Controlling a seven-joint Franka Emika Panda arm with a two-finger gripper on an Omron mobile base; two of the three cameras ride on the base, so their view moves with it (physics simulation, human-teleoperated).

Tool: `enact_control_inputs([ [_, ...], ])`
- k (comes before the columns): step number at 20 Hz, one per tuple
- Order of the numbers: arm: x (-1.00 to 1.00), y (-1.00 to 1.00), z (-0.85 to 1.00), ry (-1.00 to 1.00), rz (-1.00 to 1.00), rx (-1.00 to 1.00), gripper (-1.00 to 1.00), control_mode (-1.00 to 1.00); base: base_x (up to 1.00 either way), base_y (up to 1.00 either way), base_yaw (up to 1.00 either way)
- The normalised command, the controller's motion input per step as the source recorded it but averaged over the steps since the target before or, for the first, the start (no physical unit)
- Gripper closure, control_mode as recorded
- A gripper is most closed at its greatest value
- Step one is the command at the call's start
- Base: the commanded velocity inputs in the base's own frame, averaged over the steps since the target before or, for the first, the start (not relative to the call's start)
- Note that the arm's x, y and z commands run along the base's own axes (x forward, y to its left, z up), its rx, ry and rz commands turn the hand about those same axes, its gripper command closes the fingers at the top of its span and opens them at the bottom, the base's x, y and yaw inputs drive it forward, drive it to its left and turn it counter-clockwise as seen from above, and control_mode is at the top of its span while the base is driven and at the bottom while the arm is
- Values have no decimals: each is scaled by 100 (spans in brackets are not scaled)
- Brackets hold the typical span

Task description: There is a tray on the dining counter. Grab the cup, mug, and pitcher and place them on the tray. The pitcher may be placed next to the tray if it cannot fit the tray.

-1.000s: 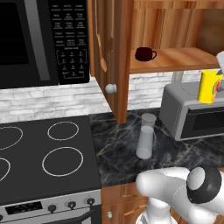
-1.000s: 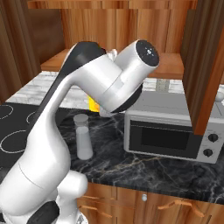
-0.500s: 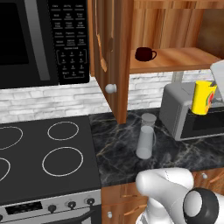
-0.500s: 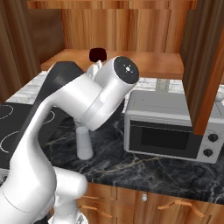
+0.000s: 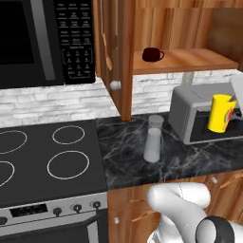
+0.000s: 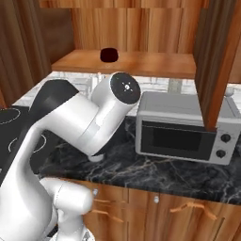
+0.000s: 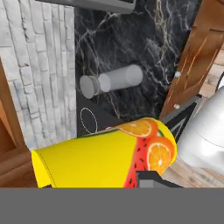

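Note:
My gripper [image 5: 232, 109] is shut on the yellow cup [image 5: 221, 113], held in the air in front of the toaster oven at the right edge of the left base view. In the hand view the cup [image 7: 100, 159] has fruit pictures on its side, and one dark fingertip [image 7: 148, 179] presses against it. The tall grey-clear pitcher [image 5: 153, 138] stands upright on the black marble worktop [image 5: 190, 161] beside the stove; it also appears past the cup in the hand view [image 7: 113, 81]. The dark maroon mug [image 5: 152, 54] sits on the wooden shelf [image 6: 108, 54]. The tray and the dining counter are out of view.
A grey toaster oven [image 6: 183, 127] stands on the worktop at the right. The black stove top [image 5: 47, 161] lies to the left, with a microwave [image 5: 42, 42] above it. An open wooden cabinet door [image 5: 124, 57] hangs above and to the left of the pitcher. My own arm [image 6: 89, 122] crosses the right base view.
The cup has come down and slightly left in front of the toaster oven, still in my grip. The arm has swung lower, and the whole scene has shifted a little.

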Motion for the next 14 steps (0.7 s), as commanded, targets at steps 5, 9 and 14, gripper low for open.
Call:
enact_control_inputs([
  [5, 0, 0, 0, 0, 0, 0, 100, 100, -100, -1, -17],
  [9, 0, 0, 0, 0, 0, 0, 100, 100, -82, 0, -45],
  [14, 0, 0, 0, 0, 0, 0, 100, 100, -62, 0, -57],
])
